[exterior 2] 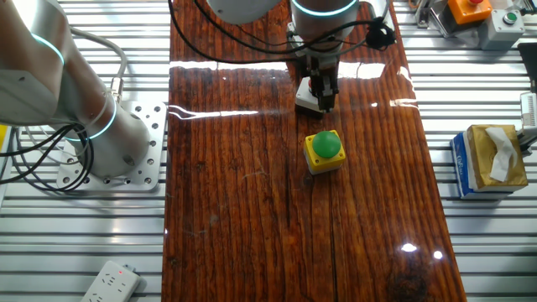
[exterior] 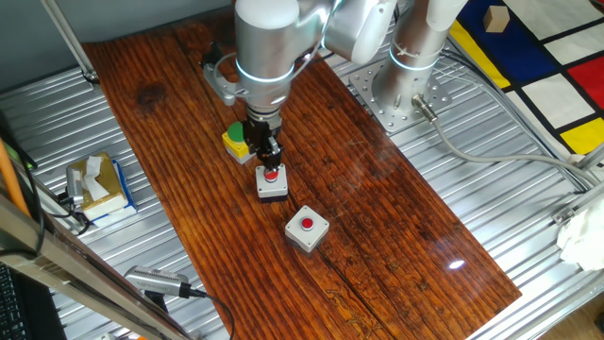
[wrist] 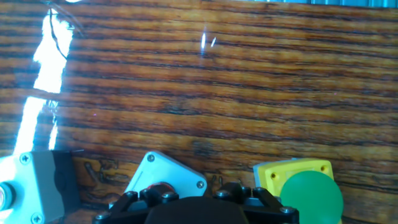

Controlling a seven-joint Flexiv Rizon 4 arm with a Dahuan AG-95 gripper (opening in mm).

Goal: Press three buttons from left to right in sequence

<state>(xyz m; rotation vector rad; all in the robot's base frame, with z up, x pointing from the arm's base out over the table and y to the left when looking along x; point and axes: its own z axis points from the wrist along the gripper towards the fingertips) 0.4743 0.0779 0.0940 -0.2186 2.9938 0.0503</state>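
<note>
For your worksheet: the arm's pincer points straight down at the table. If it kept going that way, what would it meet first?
Most likely the red cap of the white-and-black button box: the pincer hangs directly above it. Whether it already touches is unclear.

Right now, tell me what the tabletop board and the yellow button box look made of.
The board: apparently wood, dark reddish-brown with strong grain lines and a glossy varnish that mirrors the lights. The yellow button box: likely moulded plastic with a smooth, slightly shiny green cap, though the look alone leaves it open.
</note>
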